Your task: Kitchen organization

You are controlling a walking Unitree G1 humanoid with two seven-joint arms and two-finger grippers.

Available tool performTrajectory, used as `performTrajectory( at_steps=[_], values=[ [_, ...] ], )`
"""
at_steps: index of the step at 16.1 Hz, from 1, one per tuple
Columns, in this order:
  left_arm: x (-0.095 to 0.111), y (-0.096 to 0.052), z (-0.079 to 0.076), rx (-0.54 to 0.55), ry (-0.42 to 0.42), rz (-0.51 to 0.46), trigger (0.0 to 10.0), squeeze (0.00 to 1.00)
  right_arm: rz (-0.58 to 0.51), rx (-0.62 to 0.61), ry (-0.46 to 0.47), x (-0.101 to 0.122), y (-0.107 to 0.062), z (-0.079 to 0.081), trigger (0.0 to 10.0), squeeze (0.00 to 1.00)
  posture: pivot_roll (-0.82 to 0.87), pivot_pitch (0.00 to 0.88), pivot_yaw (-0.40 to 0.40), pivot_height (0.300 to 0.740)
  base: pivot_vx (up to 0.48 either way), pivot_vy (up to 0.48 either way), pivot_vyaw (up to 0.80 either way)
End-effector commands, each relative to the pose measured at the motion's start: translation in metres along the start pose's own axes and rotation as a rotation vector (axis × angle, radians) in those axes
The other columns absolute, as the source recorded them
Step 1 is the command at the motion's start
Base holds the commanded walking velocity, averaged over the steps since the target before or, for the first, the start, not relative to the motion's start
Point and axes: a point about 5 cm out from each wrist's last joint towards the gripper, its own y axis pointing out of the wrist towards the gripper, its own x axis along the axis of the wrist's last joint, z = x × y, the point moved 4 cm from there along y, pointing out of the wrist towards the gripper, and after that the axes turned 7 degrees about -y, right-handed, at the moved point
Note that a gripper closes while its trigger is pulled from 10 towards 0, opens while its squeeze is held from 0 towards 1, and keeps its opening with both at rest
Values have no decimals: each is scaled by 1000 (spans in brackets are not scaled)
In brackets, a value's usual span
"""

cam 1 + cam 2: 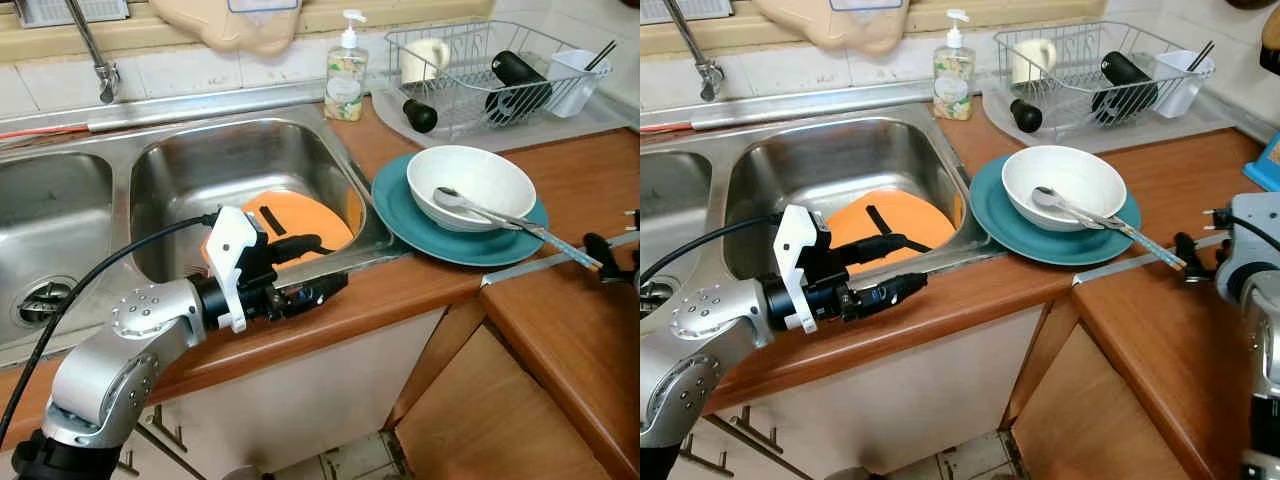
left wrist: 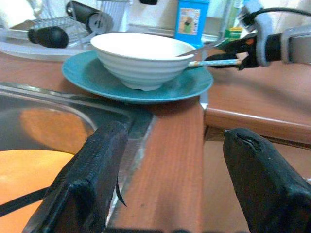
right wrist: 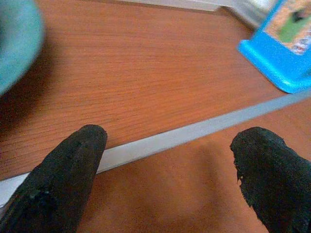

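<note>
At the far left of your head view lies the left basin of the steel sink (image 1: 60, 215), and beside it the right basin holds an orange plate (image 1: 300, 222) lying flat on the bottom, with a dark utensil resting across it. Your left gripper (image 1: 325, 265) reaches in from the lower left and hovers over the front rim of that basin, where the steel meets the wooden counter (image 1: 570, 180); its two black fingers (image 2: 90, 179) are spread apart with nothing between them. Up at the top centre, a soap bottle (image 1: 346, 68) stands behind the sink. Just right of the basin, in the middle of the frame, you have a teal plate (image 1: 400, 215) sitting on the counter with its edge close to the sink rim. A white ribbed bowl (image 1: 490, 180) sits on that plate, upright, and a metal spoon (image 1: 470, 206) rests inside it, its patterned handle sticking out over the plate's rim toward the right. In the upper right, a wire dish rack (image 1: 470, 60) holds a mug, a black bottle and a white cutlery cup. At the right edge, your right gripper (image 1: 1192, 258) hangs low over the counter just past the spoon handle's tip, its fingers (image 3: 60, 179) held wide apart and empty, with a blue box (image 3: 286, 43) nearby.
</note>
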Motion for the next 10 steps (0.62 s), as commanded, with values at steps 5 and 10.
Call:
performTrajectory(
  at_steps=[5, 10],
  values=[
    [1, 1, -6, -29, 9, 12, 10000, 0, -64, 141, 47, 18, -1, 34, 10000, 0, -115, 0, 9, 740, 0, 0, 0],
    [1, 1, -6, -29, 12, 16, 10000, 0, -76, 203, 89, 22, -4, 55, 10000, 0, -116, 0, 11, 740, 0, 0, 0]
  ],
)
